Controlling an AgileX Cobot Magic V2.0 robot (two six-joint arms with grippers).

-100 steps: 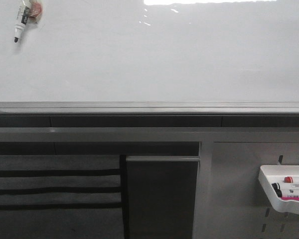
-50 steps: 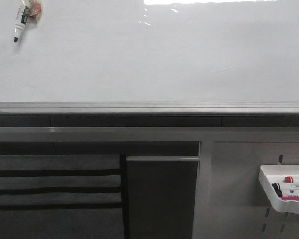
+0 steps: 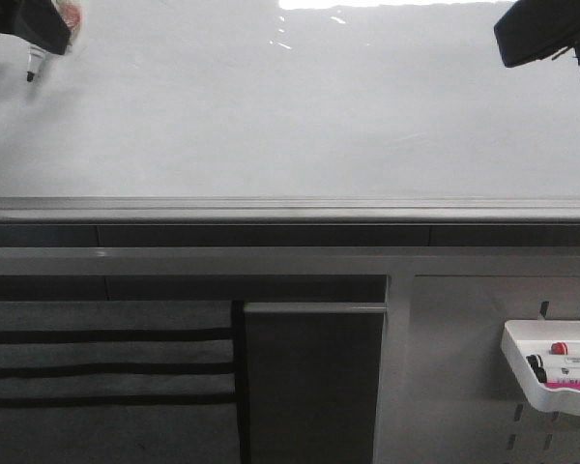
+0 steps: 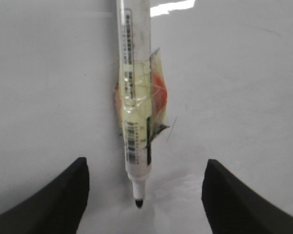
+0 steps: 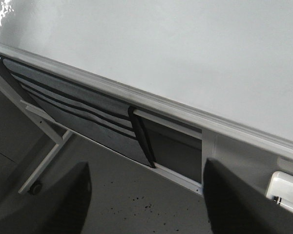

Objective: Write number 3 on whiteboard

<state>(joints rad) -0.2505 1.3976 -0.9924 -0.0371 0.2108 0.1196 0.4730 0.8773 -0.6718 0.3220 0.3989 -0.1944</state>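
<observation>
The whiteboard (image 3: 290,106) stands upright and fills the upper half of the front view; no number 3 is in view on it. A clear-bodied black-tipped marker (image 4: 134,97) is stuck to the board with yellowish tape, tip pointing down. In the front view only its lower end (image 3: 31,66) shows at the top left, under my left gripper (image 3: 19,24). In the left wrist view my left gripper (image 4: 145,168) is open, with a finger on each side of the marker tip and clear gaps. My right gripper (image 3: 551,34) is at the top right, open (image 5: 144,168) and holding nothing.
A grey metal ledge (image 3: 290,208) runs under the board. Below it are a grey striped fabric panel (image 3: 106,358), a dark panel (image 3: 314,387), and a pegboard (image 3: 464,387) carrying a white tray (image 3: 522,372) of markers. Speckled dark floor (image 5: 112,195) lies beneath.
Both grippers have come into the front view at the top corners, the right one first. The left one now covers the marker's upper part. The board is unchanged.
</observation>
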